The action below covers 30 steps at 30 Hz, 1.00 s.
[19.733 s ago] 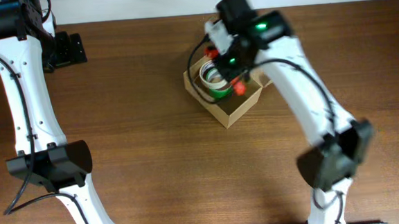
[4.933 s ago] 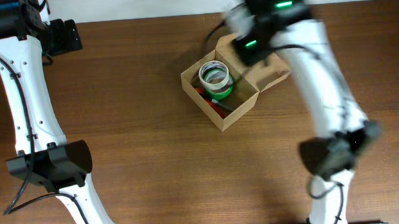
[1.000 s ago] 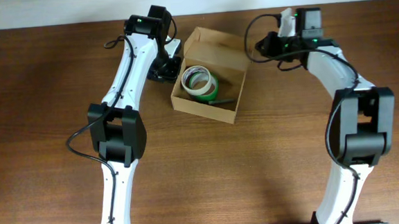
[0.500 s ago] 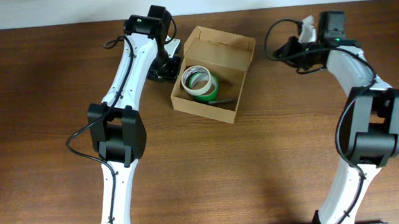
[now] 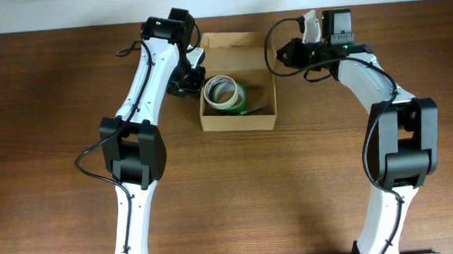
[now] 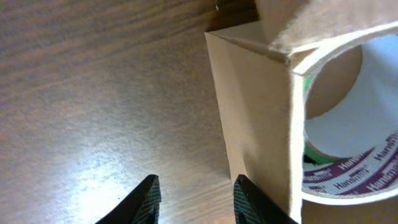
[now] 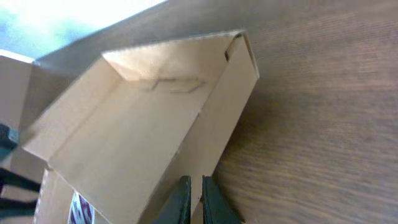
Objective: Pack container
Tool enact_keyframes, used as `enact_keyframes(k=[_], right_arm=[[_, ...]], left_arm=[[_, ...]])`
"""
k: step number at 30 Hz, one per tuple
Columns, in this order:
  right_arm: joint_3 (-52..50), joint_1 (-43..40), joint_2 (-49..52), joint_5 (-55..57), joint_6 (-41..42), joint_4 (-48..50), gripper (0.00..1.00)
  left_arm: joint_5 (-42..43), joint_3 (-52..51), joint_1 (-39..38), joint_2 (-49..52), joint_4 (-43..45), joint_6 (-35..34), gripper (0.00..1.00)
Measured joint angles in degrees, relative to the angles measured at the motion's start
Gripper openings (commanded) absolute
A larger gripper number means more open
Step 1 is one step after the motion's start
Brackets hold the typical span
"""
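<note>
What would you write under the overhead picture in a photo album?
Left arm and right arm flank an open cardboard box holding tape rolls on a wooden table.

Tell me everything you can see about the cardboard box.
The container is a plain tan-brown cardboard box, open, its hinged lid raised at the far side. It sits on the wooden table, holding a green and a white tape roll. The left gripper, jaws open, is beside its left wall; the right gripper is at the lid.

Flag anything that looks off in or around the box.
Nothing is spilled or damaged. The container sits square to the table edge with its lid open. The only oddity is that the tape rolls are stacked askew, crowded against its left end.
</note>
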Motion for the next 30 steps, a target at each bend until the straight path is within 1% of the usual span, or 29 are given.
enact_keyframes(k=[5, 11, 13, 15, 18, 21, 25, 28, 30], right_arm=[[0.0, 0.1, 0.6, 0.0, 1.3, 0.2, 0.08], [0.1, -0.8, 0.8, -1.1, 1.7, -4.4, 0.08], [0.2, -2.0, 0.8, -1.6, 1.8, -7.6, 0.08], [0.2, -2.9, 0.9, -1.8, 1.8, -9.2, 0.07], [0.3, -4.8, 0.9, -1.9, 1.8, -11.9, 0.06], [0.3, -6.1, 0.9, -1.9, 1.8, -12.4, 0.04], [0.3, -6.3, 0.9, -1.9, 1.9, -12.3, 0.04], [0.3, -6.3, 0.9, -1.9, 1.8, -11.8, 0.04], [0.3, -6.3, 0.9, -1.9, 2.0, -11.4, 0.04]], left_arm=[[-0.9, 0.0, -0.9, 0.0, -0.2, -0.9, 0.36], [-4.0, 0.0, -0.9, 0.0, 1.6, -3.1, 0.37], [-4.3, 0.0, -0.1, 0.0, 2.3, -3.5, 0.41], [-4.5, 0.0, 1.0, 0.0, 3.5, -3.7, 0.41], [-4.3, 0.0, 3.5, 0.0, 7.5, -3.9, 0.4], [-0.7, -0.1, 6.1, 0.0, 12.4, -4.4, 0.32], [7.8, -0.1, 8.7, 0.1, 18.0, -4.9, 0.27], [15.3, -0.1, 10.2, 0.8, 20.2, -6.2, 0.01], [21.4, -0.1, 11.1, 2.3, 21.6, -7.1, 0.01]])
